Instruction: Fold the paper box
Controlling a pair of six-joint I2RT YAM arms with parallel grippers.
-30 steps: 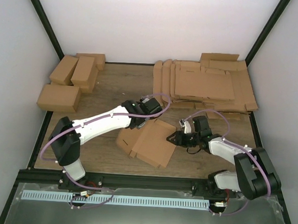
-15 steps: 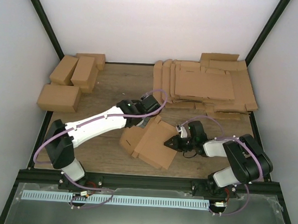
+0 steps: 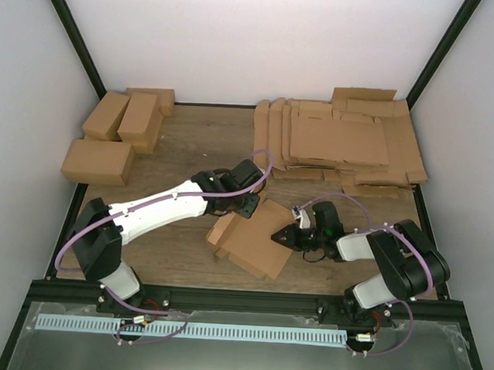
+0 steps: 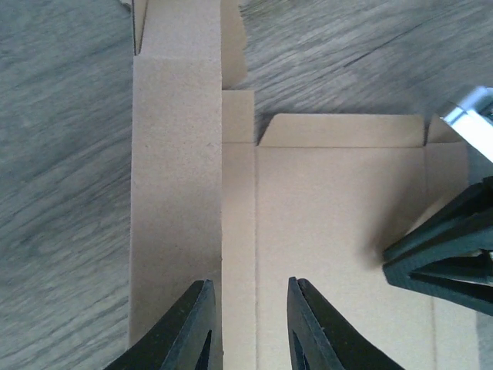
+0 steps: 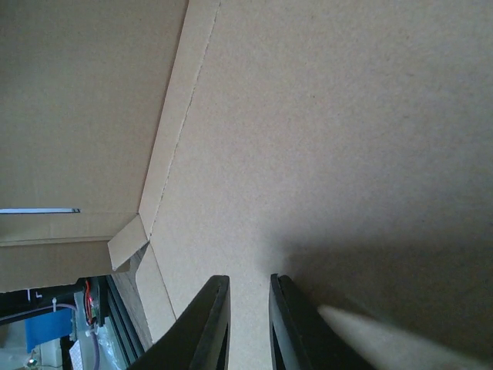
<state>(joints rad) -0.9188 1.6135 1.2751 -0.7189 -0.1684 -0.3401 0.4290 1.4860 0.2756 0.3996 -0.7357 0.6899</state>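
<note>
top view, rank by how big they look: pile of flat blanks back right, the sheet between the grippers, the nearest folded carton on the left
1. pile of flat blanks, clearly the largest
2. paper box, the sheet between the arms
3. folded carton, the smallest
No two look close enough to tie.

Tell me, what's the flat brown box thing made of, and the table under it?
The paper box looks like plain brown cardboard: matte, fibrous, with pressed crease lines and cut flaps. The table looks like wood or a wood-print board, with grey-brown grain streaks; which one, the look leaves open.
</note>
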